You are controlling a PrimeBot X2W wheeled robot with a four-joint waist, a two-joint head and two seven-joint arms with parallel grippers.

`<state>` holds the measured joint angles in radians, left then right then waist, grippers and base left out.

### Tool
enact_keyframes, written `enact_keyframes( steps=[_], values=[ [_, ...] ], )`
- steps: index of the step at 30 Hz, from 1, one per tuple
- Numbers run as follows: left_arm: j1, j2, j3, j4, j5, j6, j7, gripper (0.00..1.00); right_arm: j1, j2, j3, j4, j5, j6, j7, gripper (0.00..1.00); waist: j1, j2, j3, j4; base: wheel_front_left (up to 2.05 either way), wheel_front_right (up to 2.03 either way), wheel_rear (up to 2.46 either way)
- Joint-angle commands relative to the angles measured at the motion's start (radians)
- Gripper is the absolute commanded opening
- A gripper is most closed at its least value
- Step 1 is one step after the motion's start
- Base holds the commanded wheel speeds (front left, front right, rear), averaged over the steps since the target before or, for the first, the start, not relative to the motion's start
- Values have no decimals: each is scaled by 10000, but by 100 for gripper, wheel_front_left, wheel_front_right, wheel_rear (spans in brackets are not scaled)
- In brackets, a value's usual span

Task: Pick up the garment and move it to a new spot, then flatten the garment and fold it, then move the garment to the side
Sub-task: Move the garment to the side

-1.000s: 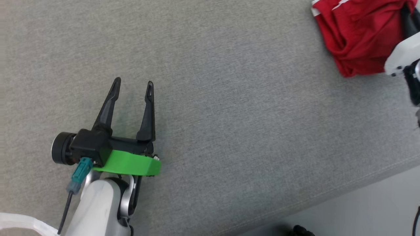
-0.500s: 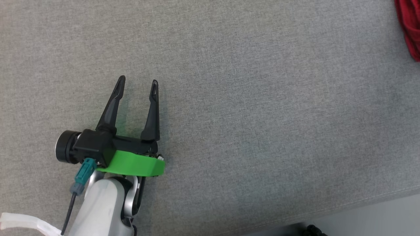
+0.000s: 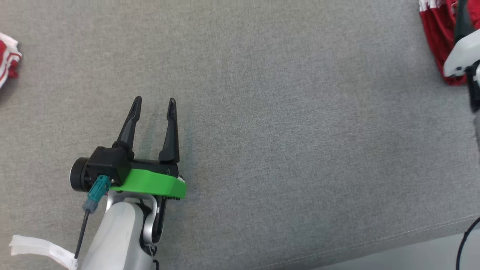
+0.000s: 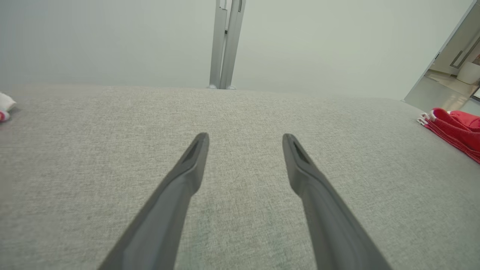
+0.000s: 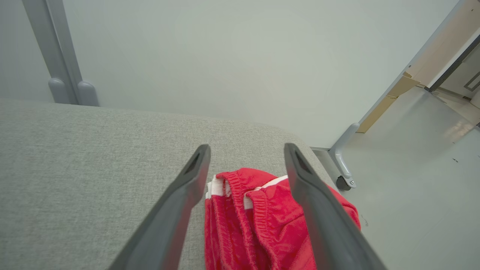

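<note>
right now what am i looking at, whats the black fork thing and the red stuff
A two-armed robot over a grey padded surface. One picture looks down from its head; the black fork is its left gripper, open and empty. The other two come from cameras on each wrist, looking along the fingers. The right gripper hangs open above a crumpled red garment with white trim. Another red-and-white cloth lies far left. Nothing is held.

The garment (image 5: 258,225) lies on the cushion (image 3: 285,131) at its right end, a cloth (image 3: 7,56) far to the left.
</note>
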<state>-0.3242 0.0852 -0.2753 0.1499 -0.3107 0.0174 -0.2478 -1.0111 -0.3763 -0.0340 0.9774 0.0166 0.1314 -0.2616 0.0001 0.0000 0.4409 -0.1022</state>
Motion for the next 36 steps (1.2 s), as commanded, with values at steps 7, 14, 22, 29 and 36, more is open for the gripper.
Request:
enact_keyframes(
  steps=[7,14,22,29,36],
  values=[
    [340,-181,504,971,-333,157,-182,100,1371,1113,1178,-496,1272,-15,-42,100,-1,0,-2372,313,0,0,0],
    [1269,-251,1263,851,-197,185,-173,100,3253,1602,1871,-2521,2189,-15,-38,100,-1,0,-3119,606,0,0,0],
    [2332,-301,1559,643,31,54,-174,100,6432,2207,1048,-5813,2130,-15,-39,100,-1,0,-3381,1220,0,0,0],
    [2914,-333,1491,639,148,3,-175,100,8684,3068,557,-7507,1574,-15,-40,100,-1,0,-3474,1416,0,0,0],
    [3101,-341,1292,631,-96,114,-176,100,9360,3250,657,-7642,1443,-15,-40,100,-1,0,-3622,1372,0,0,0]
  ],
)
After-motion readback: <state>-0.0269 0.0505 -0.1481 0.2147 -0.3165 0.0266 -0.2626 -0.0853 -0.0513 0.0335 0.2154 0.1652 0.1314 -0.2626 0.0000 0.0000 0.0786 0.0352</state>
